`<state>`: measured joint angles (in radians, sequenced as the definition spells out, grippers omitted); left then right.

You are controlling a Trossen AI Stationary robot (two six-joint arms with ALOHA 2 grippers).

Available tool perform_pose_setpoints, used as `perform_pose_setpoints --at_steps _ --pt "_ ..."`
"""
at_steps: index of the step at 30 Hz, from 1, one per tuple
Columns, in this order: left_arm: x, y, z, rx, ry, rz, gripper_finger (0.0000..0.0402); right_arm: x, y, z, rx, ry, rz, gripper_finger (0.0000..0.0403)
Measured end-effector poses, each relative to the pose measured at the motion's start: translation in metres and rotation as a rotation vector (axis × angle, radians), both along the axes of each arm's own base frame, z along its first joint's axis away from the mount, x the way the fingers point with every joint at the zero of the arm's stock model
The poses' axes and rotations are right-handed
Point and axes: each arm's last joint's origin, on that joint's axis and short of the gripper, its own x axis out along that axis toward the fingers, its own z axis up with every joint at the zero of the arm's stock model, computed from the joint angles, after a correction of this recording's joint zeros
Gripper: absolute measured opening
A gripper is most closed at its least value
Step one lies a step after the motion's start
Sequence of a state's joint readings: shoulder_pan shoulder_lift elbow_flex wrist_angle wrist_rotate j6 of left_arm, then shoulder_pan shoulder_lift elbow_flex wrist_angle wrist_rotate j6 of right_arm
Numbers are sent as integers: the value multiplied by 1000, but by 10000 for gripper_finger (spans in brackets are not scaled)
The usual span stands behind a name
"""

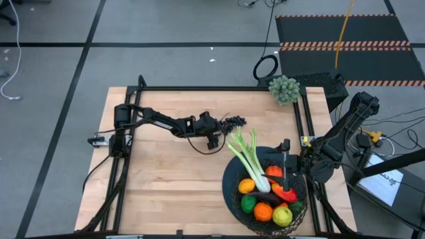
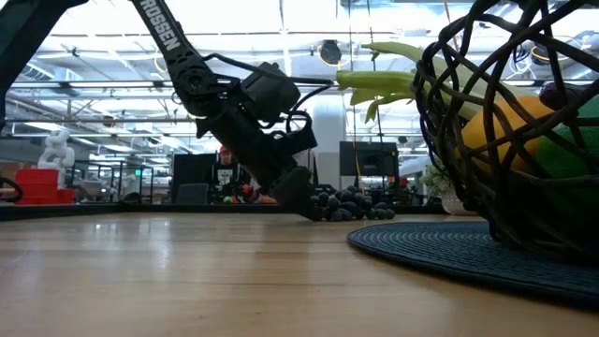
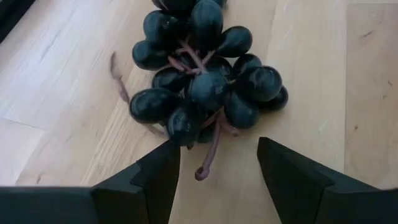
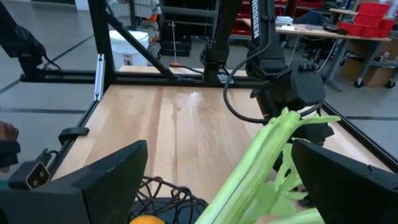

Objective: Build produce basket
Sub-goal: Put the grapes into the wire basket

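A bunch of dark grapes (image 3: pixel 205 74) lies on the wooden table (image 1: pixel 166 199) near its far middle, seen also in the high view as grapes (image 1: pixel 234 122). My left gripper (image 3: pixel 217 165) stands open just short of the bunch, slanting down, its fingertips on either side of the curled stem end (image 3: pixel 208 163); whether the left fingertip touches a grape, I cannot tell. The black wire basket (image 1: pixel 234 189) at the near right holds a celery stalk (image 1: pixel 249 156), an orange (image 1: pixel 263 211), a lemon (image 1: pixel 282 216), a lime (image 1: pixel 248 203) and other produce. My right gripper (image 4: pixel 217 180) waits open above the basket.
A grey-green bumpy clump (image 1: pixel 284 89) sits at the table's far right corner. A dark round mat (image 2: pixel 440 248) lies under the basket. A black frame rail (image 1: pixel 219 88) runs along the table's far edge and sides. Bare wood stretches over the table's left and near parts.
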<state>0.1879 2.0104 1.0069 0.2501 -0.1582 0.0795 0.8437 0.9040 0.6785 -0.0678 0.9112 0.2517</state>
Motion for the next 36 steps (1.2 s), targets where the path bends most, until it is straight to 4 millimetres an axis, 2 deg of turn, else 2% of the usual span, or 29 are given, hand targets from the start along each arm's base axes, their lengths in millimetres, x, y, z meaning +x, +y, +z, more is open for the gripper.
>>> perform_pose_setpoints --at_steps 6,19,23,27,36 --pt "-1 0 -2 1 13 8 201 0 0 0 0 -3 1 393" --pt "-1 0 -4 3 25 20 51 0 0 0 -7 -2 3 393" --pt "-4 0 1 13 43 19 10 0 0 0 -7 -2 3 393" --pt "-10 -5 18 33 61 4 7 0 0 0 -6 -2 3 393" --pt "-24 -16 89 57 -82 -31 3 0 0 0 -6 -3 1 393"
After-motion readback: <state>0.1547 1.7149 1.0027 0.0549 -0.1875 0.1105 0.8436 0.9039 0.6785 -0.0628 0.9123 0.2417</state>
